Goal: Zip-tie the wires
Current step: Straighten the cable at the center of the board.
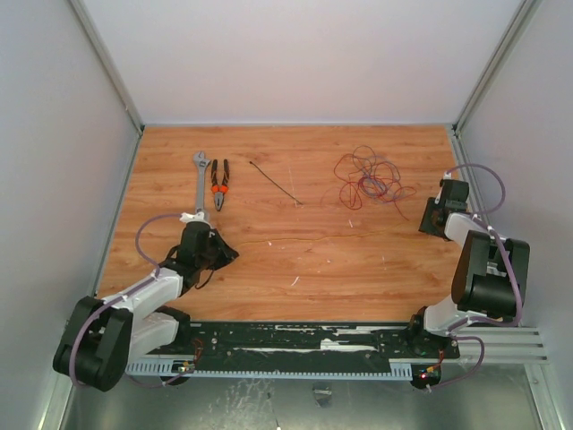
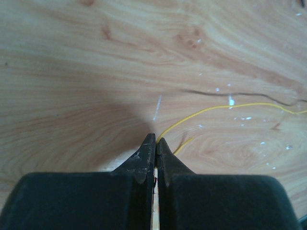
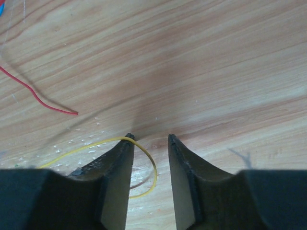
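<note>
The wires (image 1: 369, 179) lie as a loose red and blue tangle at the back right of the table. One yellow wire (image 1: 322, 237) runs across the table's middle between my two grippers. My left gripper (image 2: 157, 139) is shut, and the yellow wire (image 2: 230, 106) comes out from between its tips. My right gripper (image 3: 149, 137) is open; the yellow wire (image 3: 152, 165) crosses its left fingertip (image 3: 128, 139) and curls loosely in the gap between the jaws. The zip tie (image 1: 276, 184), a thin dark strip, lies on the wood left of the tangle, away from both grippers.
A grey wrench (image 1: 200, 182) and orange-handled pliers (image 1: 220, 185) lie side by side at the back left. A red wire end (image 3: 48, 105) lies left of my right gripper. The yellow wire's thin dark shadow (image 2: 230, 93) runs beside it. Walls close the table's sides and back.
</note>
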Action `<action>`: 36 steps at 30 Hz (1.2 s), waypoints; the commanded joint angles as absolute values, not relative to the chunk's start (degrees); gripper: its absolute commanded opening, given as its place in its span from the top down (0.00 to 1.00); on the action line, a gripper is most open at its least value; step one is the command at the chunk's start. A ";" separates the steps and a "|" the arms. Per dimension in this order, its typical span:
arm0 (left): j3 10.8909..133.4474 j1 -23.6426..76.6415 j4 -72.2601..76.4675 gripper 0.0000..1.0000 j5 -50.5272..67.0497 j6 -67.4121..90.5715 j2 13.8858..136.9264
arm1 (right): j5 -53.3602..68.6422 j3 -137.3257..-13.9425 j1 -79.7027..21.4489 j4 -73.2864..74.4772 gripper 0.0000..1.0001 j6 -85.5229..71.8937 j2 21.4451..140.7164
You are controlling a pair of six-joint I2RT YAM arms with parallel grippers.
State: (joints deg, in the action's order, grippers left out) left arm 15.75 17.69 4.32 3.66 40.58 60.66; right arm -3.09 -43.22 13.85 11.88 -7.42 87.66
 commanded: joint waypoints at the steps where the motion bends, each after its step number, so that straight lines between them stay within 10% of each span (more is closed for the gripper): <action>1: 14.36 17.13 9.39 1.00 2.00 41.84 63.09 | -1.67 -43.65 14.57 10.92 0.61 -7.10 87.78; 10: 14.36 17.10 10.47 1.00 -2.36 41.40 67.19 | -0.47 -44.46 14.03 11.68 0.48 -6.42 88.97; 20: 14.87 17.11 8.80 0.63 -4.41 42.26 67.46 | 3.29 -45.13 13.40 11.41 0.33 -5.95 87.33; 36: 21.99 18.33 6.83 0.42 1.15 38.91 66.86 | 4.24 -49.33 13.32 16.52 0.15 -5.81 80.17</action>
